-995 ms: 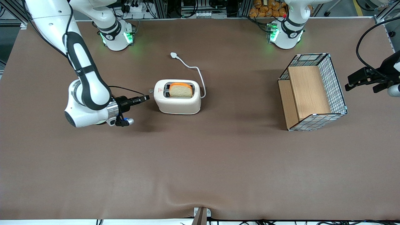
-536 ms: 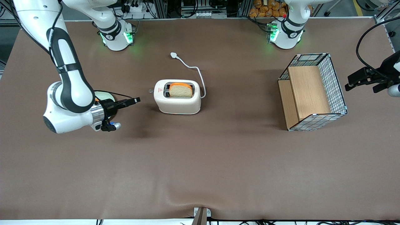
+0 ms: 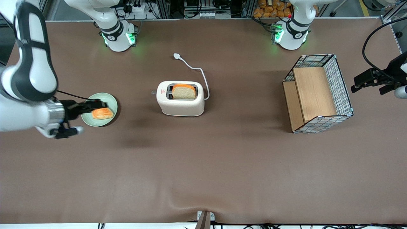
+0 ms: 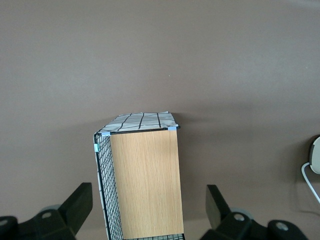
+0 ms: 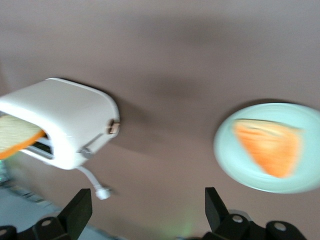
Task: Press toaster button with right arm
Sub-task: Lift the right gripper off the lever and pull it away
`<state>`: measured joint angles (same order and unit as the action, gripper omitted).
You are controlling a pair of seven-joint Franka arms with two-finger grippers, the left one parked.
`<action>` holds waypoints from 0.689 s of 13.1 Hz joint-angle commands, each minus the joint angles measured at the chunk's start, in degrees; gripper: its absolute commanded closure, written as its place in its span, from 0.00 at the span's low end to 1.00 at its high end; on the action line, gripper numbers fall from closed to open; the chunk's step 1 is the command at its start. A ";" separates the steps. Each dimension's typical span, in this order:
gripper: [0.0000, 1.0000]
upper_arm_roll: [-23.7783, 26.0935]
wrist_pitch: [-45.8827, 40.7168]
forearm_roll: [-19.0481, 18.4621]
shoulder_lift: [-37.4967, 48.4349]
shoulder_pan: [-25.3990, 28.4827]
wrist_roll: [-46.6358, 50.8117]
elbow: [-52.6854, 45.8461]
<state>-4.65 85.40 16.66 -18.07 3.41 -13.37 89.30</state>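
The white toaster stands mid-table with a bread slice in a top slot. Its small grey button juts from the narrow end face that faces the working arm. My right gripper is open and empty. It hovers over a green plate, well away from the button toward the working arm's end of the table. The right wrist view shows the toaster, the button and the gripper with its fingers wide apart.
The green plate holds an orange-crusted bread slice. The white cord ends in a plug farther from the front camera than the toaster. A wire-mesh basket with wooden boards lies toward the parked arm's end.
My right gripper has drawn back from just beside the toaster button toward the working arm's end of the table, uncovering the green plate. The toaster has not moved.
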 commanded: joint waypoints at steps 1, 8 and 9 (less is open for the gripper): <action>0.00 0.79 1.00 -7.14 7.86 0.02 0.71 1.57; 0.00 1.84 4.15 -15.68 16.83 -3.14 2.81 4.73; 0.00 2.19 6.16 -16.47 18.93 -3.58 3.60 6.65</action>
<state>-4.37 88.50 2.29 -3.63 1.71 -11.66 91.56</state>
